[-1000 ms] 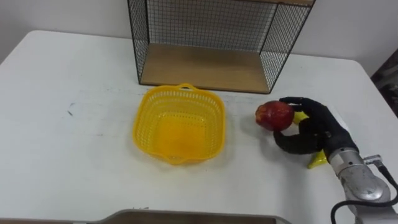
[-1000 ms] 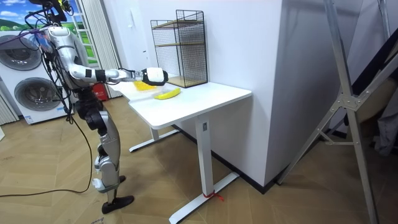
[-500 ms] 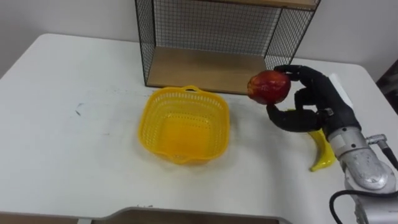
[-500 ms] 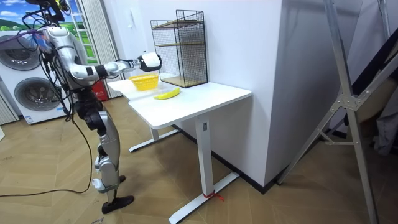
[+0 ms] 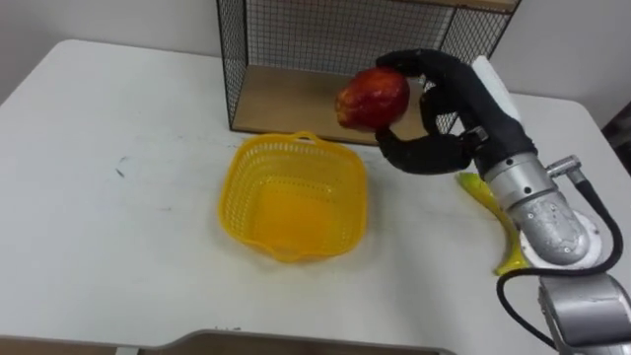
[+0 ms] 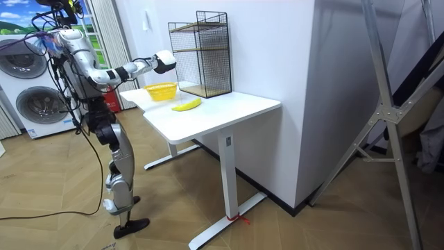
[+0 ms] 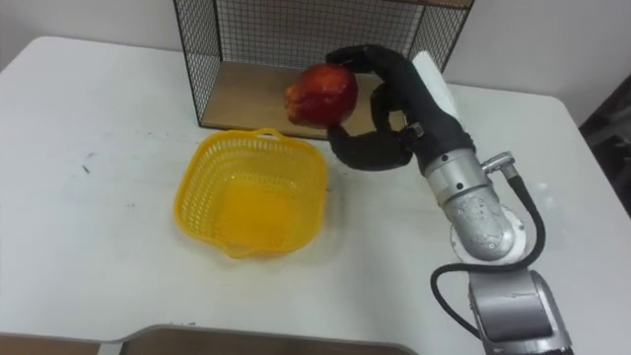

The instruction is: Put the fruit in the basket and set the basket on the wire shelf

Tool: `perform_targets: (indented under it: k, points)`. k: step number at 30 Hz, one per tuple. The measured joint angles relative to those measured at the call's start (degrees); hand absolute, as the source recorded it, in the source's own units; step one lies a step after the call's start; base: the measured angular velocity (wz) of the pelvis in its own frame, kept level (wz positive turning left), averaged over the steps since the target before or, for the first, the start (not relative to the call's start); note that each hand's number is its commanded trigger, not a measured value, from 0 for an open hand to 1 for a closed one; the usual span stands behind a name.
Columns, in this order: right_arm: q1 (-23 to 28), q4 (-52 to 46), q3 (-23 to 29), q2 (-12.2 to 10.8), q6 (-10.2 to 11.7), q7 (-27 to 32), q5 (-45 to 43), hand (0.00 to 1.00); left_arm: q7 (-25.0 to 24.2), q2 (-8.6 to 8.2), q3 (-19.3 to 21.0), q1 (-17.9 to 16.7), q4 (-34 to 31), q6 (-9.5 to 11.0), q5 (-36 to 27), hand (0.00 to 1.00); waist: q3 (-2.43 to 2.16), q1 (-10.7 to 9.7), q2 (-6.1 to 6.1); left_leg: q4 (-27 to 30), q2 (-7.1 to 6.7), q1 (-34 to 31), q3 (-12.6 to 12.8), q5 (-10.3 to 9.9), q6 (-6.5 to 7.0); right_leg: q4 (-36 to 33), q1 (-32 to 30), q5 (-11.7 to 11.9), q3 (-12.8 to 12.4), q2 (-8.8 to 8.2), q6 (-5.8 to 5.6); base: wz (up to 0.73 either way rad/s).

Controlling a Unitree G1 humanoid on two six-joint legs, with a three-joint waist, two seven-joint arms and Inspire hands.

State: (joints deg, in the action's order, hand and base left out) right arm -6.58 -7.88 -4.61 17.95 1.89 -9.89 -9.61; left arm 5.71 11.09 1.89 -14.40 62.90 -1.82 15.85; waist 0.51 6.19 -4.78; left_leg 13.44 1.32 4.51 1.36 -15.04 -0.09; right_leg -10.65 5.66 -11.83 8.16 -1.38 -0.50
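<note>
Early in the task, nothing placed yet. On the white table (image 5: 99, 148), before the wire shelf (image 5: 225, 59): yellow basket (image 5: 229, 197), empty and not yet shelved. Right hand (image 5: 449, 108) raised above the basket's far right rim, fingers curled round the fruit. Left to collect: banana (image 5: 503, 227), lying on the table. In the grasp: apple (image 5: 373, 97), round, glossy red, yellow-flecked.

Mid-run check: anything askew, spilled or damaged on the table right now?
Nothing stands out. The basket sits upright and empty, the right hand holds the apple near its far right corner, the banana lies flat on the table, the shelf stands square. Just a small dark mark left of the basket.
</note>
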Motion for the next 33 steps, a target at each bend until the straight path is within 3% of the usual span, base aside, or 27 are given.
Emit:
perform_targets:
  k: [9,10,11,12,13,33]
  points:
    - [0.0,0.45,-3.76,0.3,-0.14,-2.67,-1.12,1.0,-0.28,0.08,-1.78,0.49,0.08,-0.09,-0.03,0.0,0.29,0.71,0.33,-0.02,-0.01,-0.21,-0.31,0.0,0.0,0.04,-0.09,0.01,0.37,-0.01,-0.01,0.0]
    - [0.0,0.45,-3.9,0.3,-0.15,-2.84,-1.31,0.93,-0.28,0.14,-2.17,0.49,0.08,-0.11,-0.03,0.0,0.29,0.72,0.31,-0.02,0.0,-0.21,-0.32,0.0,0.0,0.04,-0.09,0.01,0.38,-0.01,-0.01,0.0]
    - [0.0,0.45,-4.25,0.32,-0.15,-2.86,-1.59,0.63,-0.29,0.15,-2.54,0.5,0.08,-0.12,-0.03,0.0,0.27,0.72,0.26,-0.02,-0.01,-0.21,-0.35,0.0,0.0,0.04,-0.08,0.01,0.41,-0.01,-0.01,0.0]
    - [0.0,0.45,-4.4,0.31,-0.16,-2.88,-1.66,0.07,-0.29,0.15,-2.68,0.5,0.08,-0.12,-0.03,0.0,0.27,0.72,0.22,-0.02,-0.01,-0.21,-0.36,0.0,0.0,0.04,-0.08,0.01,0.42,-0.01,-0.01,0.0]
    - [0.0,0.45,-4.67,0.31,-0.16,-2.88,-1.87,0.0,-0.29,0.15,-2.77,0.52,0.08,-0.12,-0.03,0.0,0.25,0.75,0.13,-0.01,-0.01,-0.21,-0.4,0.0,0.0,0.04,-0.07,0.01,0.45,-0.01,-0.01,0.0]
    - [-0.03,1.83,-5.58,0.21,-2.75,-6.29,-2.97,0.0,-0.4,0.34,-2.85,1.02,-1.54,-0.74,0.01,0.0,0.14,1.95,-0.23,0.07,-0.03,-0.28,-0.69,0.0,0.0,0.04,0.06,0.03,0.77,-0.06,-0.01,0.0]
